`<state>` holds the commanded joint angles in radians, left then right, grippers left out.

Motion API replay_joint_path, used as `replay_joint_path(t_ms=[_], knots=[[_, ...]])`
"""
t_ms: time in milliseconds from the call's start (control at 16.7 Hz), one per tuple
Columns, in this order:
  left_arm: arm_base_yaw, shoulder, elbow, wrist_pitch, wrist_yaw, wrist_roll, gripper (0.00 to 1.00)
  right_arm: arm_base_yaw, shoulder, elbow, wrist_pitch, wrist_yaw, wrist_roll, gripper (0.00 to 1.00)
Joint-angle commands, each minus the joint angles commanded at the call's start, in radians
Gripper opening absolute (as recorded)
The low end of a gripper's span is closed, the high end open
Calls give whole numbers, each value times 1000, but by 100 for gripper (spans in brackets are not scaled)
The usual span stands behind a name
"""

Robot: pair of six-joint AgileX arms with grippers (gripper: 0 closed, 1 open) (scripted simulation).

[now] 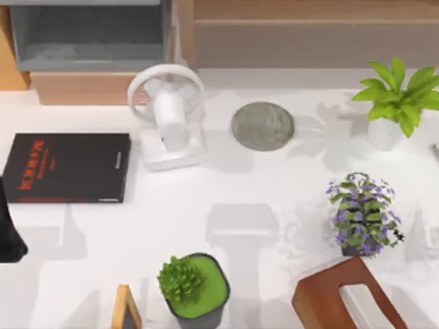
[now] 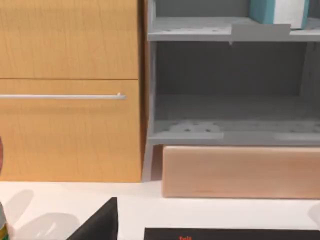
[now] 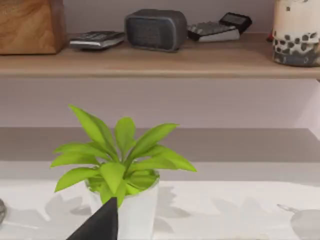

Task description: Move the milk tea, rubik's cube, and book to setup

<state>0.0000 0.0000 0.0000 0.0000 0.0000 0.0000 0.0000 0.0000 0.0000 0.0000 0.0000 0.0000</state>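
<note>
At your far left, at about nine o'clock on the table, the left arm (image 1: 8,233) sits dark at the edge — you cannot tell how its fingers stand. Just beside it lies the flat black book (image 1: 67,167) with red lettering. At eleven o'clock stands the grey shelf unit (image 1: 89,34); in the left wrist view, the book (image 2: 278,11) with its teal cover and white page edges sits on its upper shelf. Moving right, the white fan (image 1: 168,113) stands at twelve o'clock, with a grey round disc (image 1: 263,126) near it. In the right wrist view, the milk tea (image 3: 297,32) stands on the wooden shelf (image 3: 150,64) behind the leafy green plant (image 3: 117,160); the dark wedge low in that view is probably a finger of the right gripper, its spread unreadable.
</note>
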Motion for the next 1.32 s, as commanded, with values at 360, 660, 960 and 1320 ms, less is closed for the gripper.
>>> replay_joint_path(t_ms=[360, 660, 960, 1320], knots=[[0, 0, 0, 0, 0, 0, 100, -29, 106, 80, 65, -24, -1, 100], [0, 0, 0, 0, 0, 0, 100, -109, 474, 306, 247, -93, -2, 100], [0, 0, 0, 0, 0, 0, 100, -208, 1005, 585, 473, -181, 0, 100], [0, 0, 0, 0, 0, 0, 100, -313, 1594, 884, 713, -278, 3, 100]])
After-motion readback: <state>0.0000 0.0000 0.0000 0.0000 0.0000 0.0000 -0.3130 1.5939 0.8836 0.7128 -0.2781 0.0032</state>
